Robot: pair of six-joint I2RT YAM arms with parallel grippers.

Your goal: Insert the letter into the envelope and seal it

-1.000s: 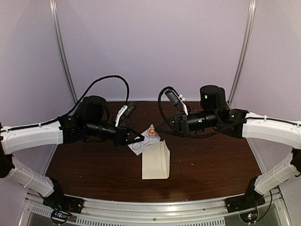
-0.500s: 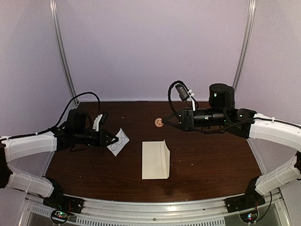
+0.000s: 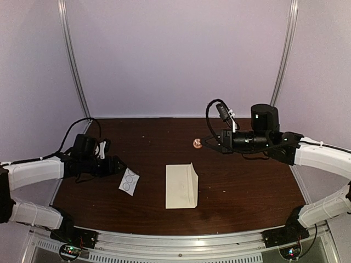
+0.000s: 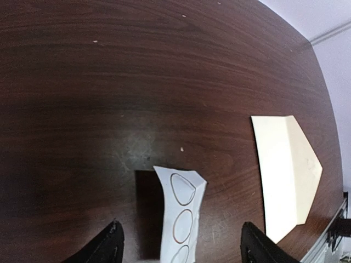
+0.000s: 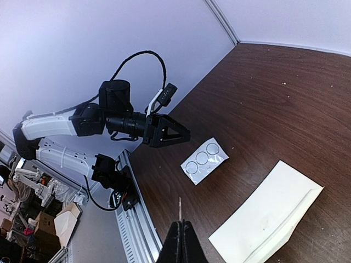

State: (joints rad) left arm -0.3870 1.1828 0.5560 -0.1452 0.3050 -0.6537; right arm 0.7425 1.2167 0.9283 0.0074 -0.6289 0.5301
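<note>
The cream envelope [image 3: 181, 186] [image 4: 285, 175] [image 5: 269, 213] lies flat at the table's middle, its pointed flap folded to the right. The letter is hidden. A small white card with round outlines [image 3: 129, 181] [image 4: 181, 213] [image 5: 204, 160] is in the air above the table left of the envelope, one end curled up. My left gripper [image 3: 117, 166] [image 4: 181, 244] is open, and its fingers straddle the card's near end without touching it. Behind the envelope and above the table, my right gripper [image 3: 203, 143] [image 5: 180, 227] is shut on a small round sticker [image 3: 196, 143] [image 5: 179, 208], seen edge-on in the right wrist view.
A metal rail [image 3: 181, 244] runs along the near table edge. The purple back wall and two slanted frame posts [image 3: 74, 60] close in the far side. The left arm [image 5: 131, 123] reaches in low from the left.
My left gripper drew back to the left with the card, then opened and let it go above the table. My right gripper carried the round sticker to the right, away from the card.
</note>
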